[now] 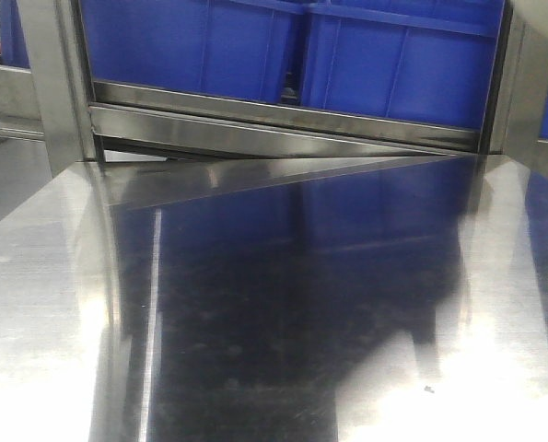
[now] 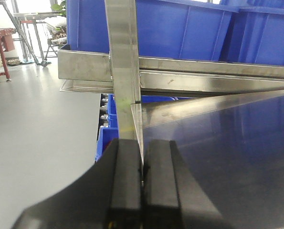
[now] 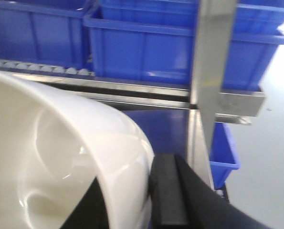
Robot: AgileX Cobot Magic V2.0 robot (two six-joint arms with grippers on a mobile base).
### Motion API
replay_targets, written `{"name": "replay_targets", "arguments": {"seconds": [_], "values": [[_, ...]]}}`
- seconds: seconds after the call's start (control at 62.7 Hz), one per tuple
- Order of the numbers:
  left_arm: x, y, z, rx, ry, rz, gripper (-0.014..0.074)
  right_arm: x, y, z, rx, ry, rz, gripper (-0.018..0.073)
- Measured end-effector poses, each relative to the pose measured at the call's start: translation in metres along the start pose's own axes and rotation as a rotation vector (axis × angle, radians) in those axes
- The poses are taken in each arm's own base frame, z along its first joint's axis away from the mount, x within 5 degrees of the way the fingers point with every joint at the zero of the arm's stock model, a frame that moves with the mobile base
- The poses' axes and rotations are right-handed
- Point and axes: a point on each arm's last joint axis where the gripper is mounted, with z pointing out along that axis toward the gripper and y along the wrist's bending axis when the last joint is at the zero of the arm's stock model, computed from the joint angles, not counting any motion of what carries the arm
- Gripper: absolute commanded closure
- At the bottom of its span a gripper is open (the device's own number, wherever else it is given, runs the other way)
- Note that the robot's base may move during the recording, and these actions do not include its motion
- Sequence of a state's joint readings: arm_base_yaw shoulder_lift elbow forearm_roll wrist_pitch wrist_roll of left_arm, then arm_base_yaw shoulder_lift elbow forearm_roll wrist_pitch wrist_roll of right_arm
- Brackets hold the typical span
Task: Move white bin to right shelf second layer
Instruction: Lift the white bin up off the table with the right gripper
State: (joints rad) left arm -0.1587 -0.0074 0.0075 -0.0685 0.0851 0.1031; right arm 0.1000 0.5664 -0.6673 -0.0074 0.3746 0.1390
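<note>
The white bin fills the lower left of the right wrist view, tilted with its smooth inside facing the camera. My right gripper is shut on its wall, one finger inside and one finger outside. Behind the bin a shelf level with small white rollers and a flat steel front rail shows. My left gripper is shut and empty, low over the left edge of the steel tabletop. Neither gripper shows in the front view, but part of the bin shows at its top right corner.
Large blue crates stand on the roller level, and they also show in the front view. A steel upright rises just right of my right gripper. Another upright stands ahead of my left gripper. The mirror-like tabletop lies below.
</note>
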Motion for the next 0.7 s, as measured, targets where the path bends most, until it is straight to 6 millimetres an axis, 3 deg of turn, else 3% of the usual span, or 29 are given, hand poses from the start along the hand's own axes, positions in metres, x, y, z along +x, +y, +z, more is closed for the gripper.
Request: {"name": "replay_targets", "arguments": {"seconds": [0.239, 0.701], "values": [[0.000, 0.000, 0.000, 0.000, 0.000, 0.000, 0.0512, 0.027, -0.004, -0.020, 0.002, -0.020, 0.015, 0.0502], [0.000, 0.000, 0.000, 0.000, 0.000, 0.000, 0.0512, 0.028, -0.004, -0.022, -0.004, -0.019, 0.030, 0.0502]]}}
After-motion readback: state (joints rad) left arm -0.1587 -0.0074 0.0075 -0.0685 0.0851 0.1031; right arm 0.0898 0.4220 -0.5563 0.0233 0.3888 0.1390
